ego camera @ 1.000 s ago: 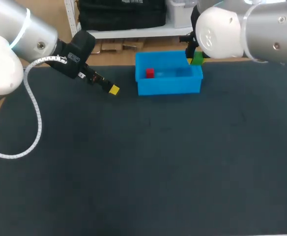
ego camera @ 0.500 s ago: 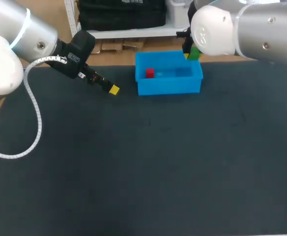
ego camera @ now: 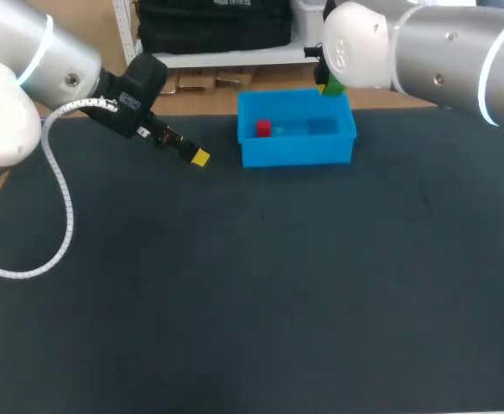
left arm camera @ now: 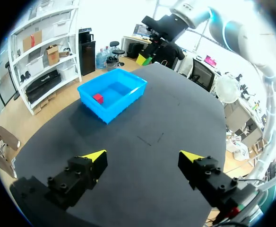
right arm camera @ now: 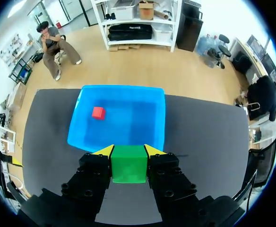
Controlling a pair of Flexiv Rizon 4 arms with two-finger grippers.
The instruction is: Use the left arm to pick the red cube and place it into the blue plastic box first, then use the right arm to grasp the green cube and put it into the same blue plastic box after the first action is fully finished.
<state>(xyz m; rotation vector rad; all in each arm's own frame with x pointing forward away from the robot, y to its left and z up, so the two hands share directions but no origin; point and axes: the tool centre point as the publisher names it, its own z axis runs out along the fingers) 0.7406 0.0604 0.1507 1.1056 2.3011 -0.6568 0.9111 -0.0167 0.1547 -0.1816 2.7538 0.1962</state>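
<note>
Broad dark table [ego camera: 261, 293] — matte black top, soft even light.

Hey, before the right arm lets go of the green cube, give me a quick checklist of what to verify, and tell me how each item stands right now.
1. First step done: ok. The red cube lies on the floor of the blue box.
2. Other arm out of the way: ok. The left claw is open, empty and apart from the box.
3. Grip: ok. The right claw is shut on the green cube, one finger on each side.
4. Cube over the box's inside: cannot tell. The head view shows it by the box's far right corner.
5. Drop spot free: ok. The floor at that end is bare, and the red cube sits toward the other end.
</note>
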